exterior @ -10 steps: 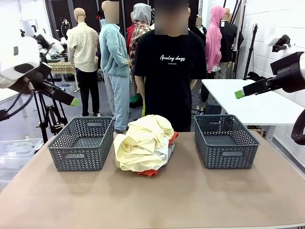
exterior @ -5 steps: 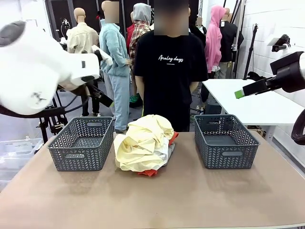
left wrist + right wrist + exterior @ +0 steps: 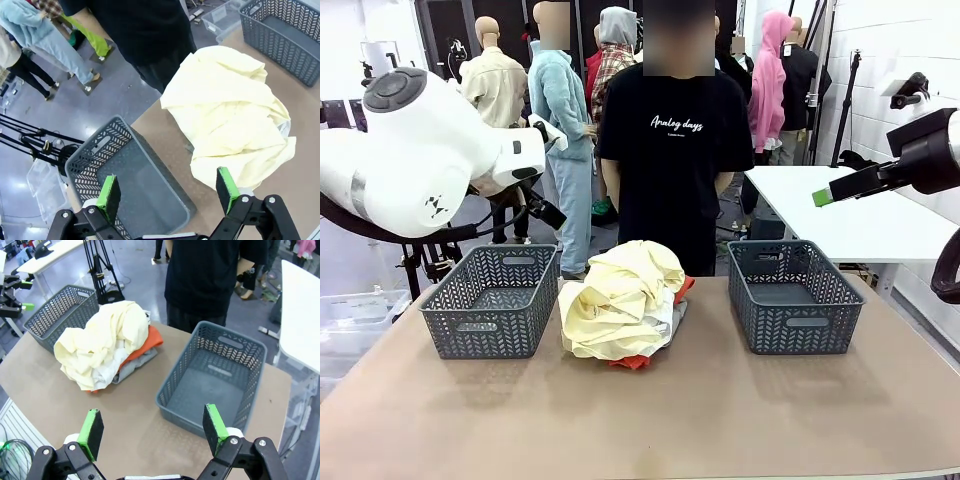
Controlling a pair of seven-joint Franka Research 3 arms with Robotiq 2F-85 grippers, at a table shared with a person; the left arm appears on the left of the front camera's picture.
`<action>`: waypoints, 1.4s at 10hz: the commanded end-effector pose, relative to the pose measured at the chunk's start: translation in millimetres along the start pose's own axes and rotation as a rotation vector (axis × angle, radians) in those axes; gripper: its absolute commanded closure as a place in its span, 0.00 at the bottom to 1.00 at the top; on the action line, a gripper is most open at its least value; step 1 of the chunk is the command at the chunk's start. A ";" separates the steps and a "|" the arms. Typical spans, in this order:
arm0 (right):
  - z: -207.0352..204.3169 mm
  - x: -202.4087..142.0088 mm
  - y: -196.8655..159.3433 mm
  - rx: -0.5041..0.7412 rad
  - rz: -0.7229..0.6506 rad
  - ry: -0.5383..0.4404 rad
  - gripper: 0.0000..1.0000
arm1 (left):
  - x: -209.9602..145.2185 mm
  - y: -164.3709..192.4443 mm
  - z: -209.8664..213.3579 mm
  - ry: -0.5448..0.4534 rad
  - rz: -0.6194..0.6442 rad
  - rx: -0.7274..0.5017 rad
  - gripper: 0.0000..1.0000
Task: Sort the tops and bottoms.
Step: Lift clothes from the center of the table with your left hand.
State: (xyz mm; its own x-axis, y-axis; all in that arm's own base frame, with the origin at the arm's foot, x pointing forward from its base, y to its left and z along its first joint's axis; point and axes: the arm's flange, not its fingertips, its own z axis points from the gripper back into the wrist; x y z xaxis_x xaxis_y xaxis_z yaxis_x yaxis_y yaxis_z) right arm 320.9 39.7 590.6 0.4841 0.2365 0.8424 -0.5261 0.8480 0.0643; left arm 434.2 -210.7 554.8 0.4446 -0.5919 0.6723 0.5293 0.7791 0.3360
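Garments (image 3: 107, 347), four, lie piled between two baskets (image 3: 212, 372); right wrist view exposes orange-red garment (image 3: 150, 342), covered in left wrist view. Left gripper (image 3: 167, 192), right gripper (image 3: 150, 427): fingers spread, empty.

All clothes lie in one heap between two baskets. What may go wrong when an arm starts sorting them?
The pale yellow cloth garment covers the orange-red cloth garment and the white cloth garment, so the open left pincer may lift several layers together.
It lies close to the left-hand dark grey lattice plastic basket; trailing cloth could catch its rim.
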 end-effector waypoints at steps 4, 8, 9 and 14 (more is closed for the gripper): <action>-0.7 -0.8 -0.1 0.005 -0.006 0.007 0.00 | 31.0 -4.9 -49.9 0.025 -0.022 -0.115 0.00; -0.7 -0.8 -0.1 0.005 -0.006 0.007 0.00 | 89.4 -31.0 -141.0 0.152 -0.124 -0.210 0.00; -0.7 -0.8 -0.1 0.005 -0.006 0.007 0.00 | 96.2 -32.8 -163.7 0.199 -0.117 -0.207 0.00; -0.7 -0.8 -0.1 0.005 -0.006 0.007 0.00 | 118.0 -51.9 -204.3 0.318 -0.026 -0.280 0.00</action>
State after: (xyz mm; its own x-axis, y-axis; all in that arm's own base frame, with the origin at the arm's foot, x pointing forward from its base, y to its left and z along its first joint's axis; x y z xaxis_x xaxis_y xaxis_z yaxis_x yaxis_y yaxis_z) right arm 320.5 40.2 590.8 0.4834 0.2383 0.8423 -0.5261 0.8482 0.0619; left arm 597.4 -352.0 482.1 0.5881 -0.6931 0.4167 0.7050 0.6919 0.1557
